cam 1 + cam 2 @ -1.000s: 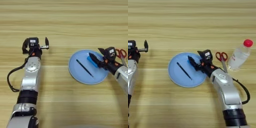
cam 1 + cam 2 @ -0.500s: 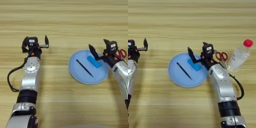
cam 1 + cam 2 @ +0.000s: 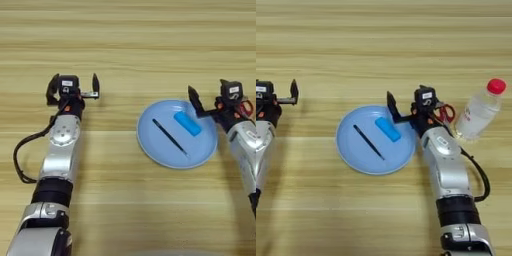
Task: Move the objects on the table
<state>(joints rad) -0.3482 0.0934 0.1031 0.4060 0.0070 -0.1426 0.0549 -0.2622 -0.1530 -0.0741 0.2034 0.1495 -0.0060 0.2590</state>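
Note:
A light blue plate (image 3: 154, 146) lies on the wooden table (image 3: 125, 45), right of centre. On it rest a thin black stick (image 3: 170, 137), lying diagonally, and a small bright blue block (image 3: 187, 123) toward its far right part. My right gripper (image 3: 208, 94) hovers at the plate's far right rim, open and empty, with one finger (image 3: 390, 104) just above the block and apart from it. At the left, well away from the plate, my left gripper (image 3: 73, 86) stands open with nothing in it.
Red-handled scissors (image 3: 446, 112) lie just right of the right gripper. A clear plastic bottle with a red cap (image 3: 481, 109) stands further right. Bare wood stretches between the left arm and the plate.
The right gripper, shut on the blue block over the plate a second ago, has opened, left the block on the plate and drawn back to the right. The left arm stayed put.

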